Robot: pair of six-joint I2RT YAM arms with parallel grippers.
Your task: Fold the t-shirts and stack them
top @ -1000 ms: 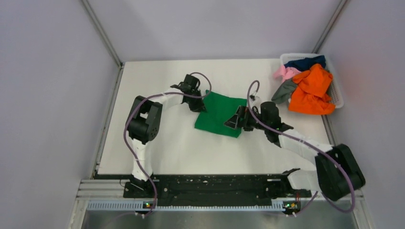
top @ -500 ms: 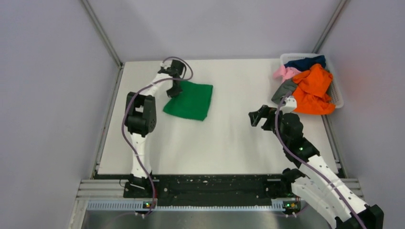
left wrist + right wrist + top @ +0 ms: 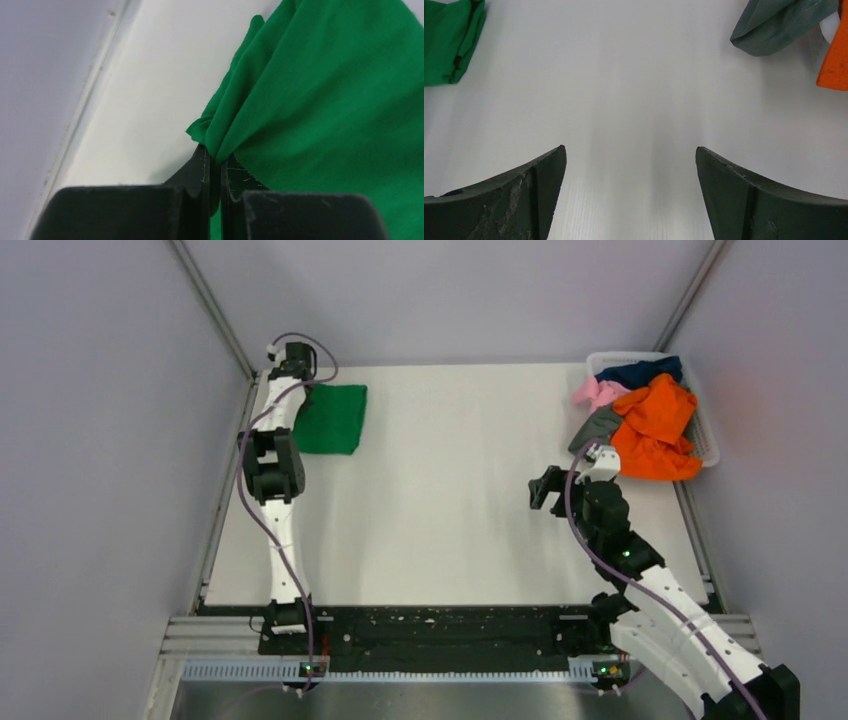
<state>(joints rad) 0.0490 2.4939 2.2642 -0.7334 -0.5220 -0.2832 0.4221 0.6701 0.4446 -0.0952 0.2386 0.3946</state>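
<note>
left gripper: jaws pinched tight on an edge fold of the green t-shirt, folded at the far-left corner of the table | right gripper: jaws spread wide, holding nothing, over mid-right table | other t-shirts: orange, grey, pink, navy, heaped in white basket, far right

Landmark: white basket, far right corner of the table. Left of the basket runs broad bare surface, passable as far as the folded green t-shirt, well away at the far left edge. There the left arm lines the wall, left gripper pinched on green cloth. The grey t-shirt and orange t-shirt spill over the basket's left rim. The right gripper, jaws wide, hangs near-left of it.
</note>
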